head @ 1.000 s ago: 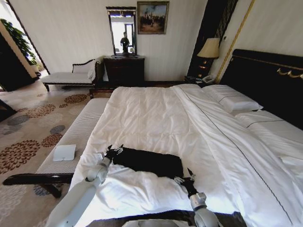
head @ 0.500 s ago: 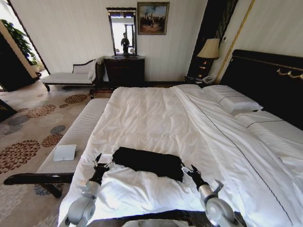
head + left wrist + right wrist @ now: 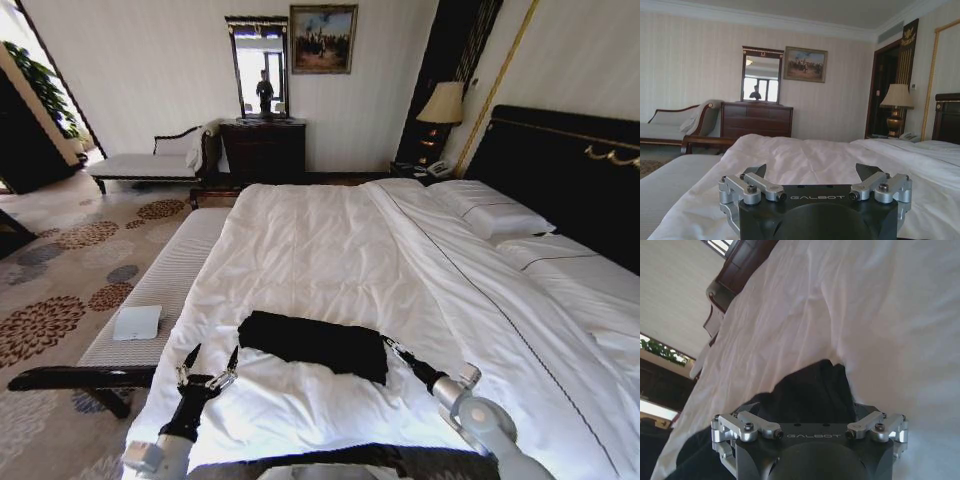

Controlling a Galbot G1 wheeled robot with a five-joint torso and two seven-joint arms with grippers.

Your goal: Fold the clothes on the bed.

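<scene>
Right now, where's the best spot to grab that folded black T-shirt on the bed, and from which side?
Probably the short end of the black T-shirt by the right gripper, approached from the robot's right. It lies as a flat folded strip on the white duvet, so an open end edge gives the fingers layers to pinch.

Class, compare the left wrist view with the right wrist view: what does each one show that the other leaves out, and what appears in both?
Left wrist view alone: the open left gripper above the white duvet, with a framed painting and lamp behind.

Right wrist view alone: the folded black T-shirt directly before the open right gripper, its fingertips spread at the fabric's edge.

Both: white bedding, the dark wood dresser, part of the mirror and the dark wooden chaise against the wall.
</scene>
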